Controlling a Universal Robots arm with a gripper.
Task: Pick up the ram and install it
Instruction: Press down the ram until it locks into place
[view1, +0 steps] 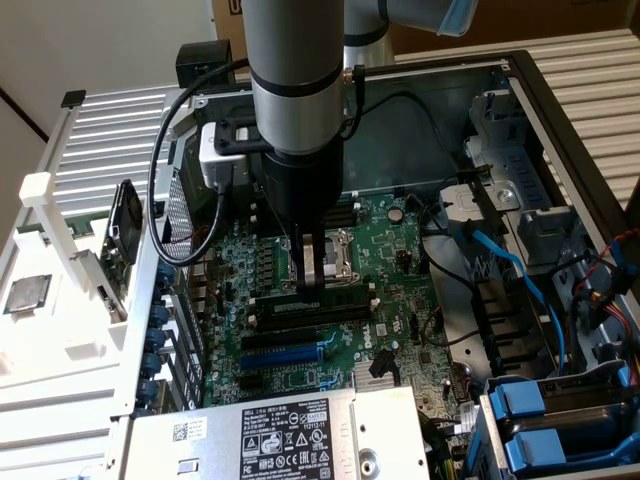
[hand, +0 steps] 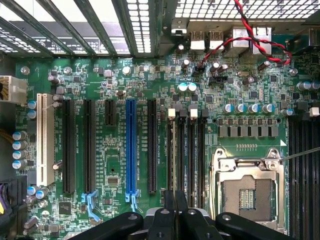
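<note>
The ram (view1: 345, 295) is a thin green stick with a white label, standing on edge along the black memory slots (view1: 300, 318) beside the processor socket (view1: 340, 255). My gripper (view1: 312, 284) comes straight down onto the middle of the ram's top edge, with its fingers pressed together on it. In the wrist view the gripper (hand: 175, 202) is over the memory slots (hand: 191, 150), its dark fingers (hand: 170, 210) close together. The stick itself is edge-on and hard to make out there. The open socket (hand: 247, 192) lies beside the gripper.
The motherboard (view1: 400, 300) lies inside an open computer case (view1: 520, 80). A blue expansion slot (hand: 131, 145), blue cables (view1: 510, 265), drive bays (view1: 530, 420) and the power supply (view1: 290, 435) surround it. A square silver processor chip (view1: 27, 293) rests at the exterior view's left.
</note>
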